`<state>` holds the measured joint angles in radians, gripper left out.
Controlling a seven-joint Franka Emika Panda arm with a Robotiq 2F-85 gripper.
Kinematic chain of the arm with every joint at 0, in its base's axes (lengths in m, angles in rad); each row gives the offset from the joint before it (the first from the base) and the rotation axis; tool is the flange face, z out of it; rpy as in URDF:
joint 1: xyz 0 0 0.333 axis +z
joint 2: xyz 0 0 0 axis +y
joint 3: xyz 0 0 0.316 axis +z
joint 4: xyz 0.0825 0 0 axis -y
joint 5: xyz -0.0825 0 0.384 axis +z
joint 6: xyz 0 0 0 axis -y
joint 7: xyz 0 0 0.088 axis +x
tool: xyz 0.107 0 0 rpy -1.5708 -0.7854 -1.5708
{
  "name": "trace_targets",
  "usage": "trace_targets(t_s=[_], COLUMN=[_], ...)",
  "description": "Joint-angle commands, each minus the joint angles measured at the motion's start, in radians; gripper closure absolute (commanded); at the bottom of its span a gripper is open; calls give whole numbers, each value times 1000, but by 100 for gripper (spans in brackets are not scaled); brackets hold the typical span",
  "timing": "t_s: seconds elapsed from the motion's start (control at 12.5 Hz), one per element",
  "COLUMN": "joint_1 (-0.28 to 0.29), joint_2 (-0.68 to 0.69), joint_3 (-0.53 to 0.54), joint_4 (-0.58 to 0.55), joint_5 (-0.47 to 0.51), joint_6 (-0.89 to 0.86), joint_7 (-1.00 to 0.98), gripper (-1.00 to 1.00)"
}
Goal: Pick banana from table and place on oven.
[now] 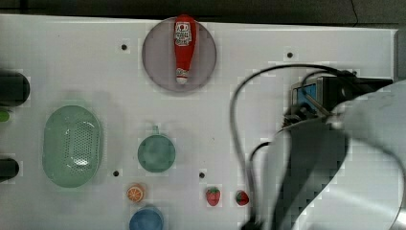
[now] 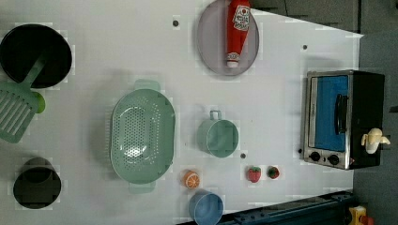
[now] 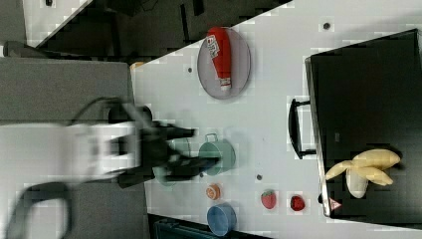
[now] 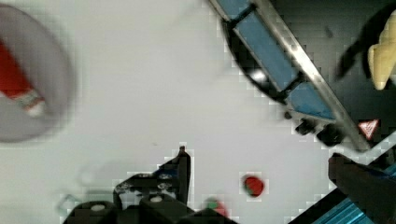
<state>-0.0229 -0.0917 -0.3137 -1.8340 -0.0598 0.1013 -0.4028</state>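
Pale yellow banana (image 3: 366,168) lies on your oven's (image 3: 368,99) black top, well apart from your empty, wide-open gripper (image 3: 199,147) over the worktop (image 3: 278,74).

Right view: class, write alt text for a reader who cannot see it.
A banana lies on the oven's black top. The open gripper hangs empty above the white table.

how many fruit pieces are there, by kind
banana: 1
strawberries: 2
orange slice: 1
total: 4
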Motion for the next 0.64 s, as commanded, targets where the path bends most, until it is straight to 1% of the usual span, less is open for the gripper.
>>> trace_targets(t_s=[0.08,0.16,0.32,0.64], joint_1=[39,39,39,39], joint_2=[-116,-136,-167,-194], joint_3=[147,188,244,282], joint_4=[30,30,25,-1], joint_5=[15,15,15,15], joint_6=[-97,-104,-118,-136], joint_7=[384,450,502,502], gripper=[-100,-100,-100,-100])
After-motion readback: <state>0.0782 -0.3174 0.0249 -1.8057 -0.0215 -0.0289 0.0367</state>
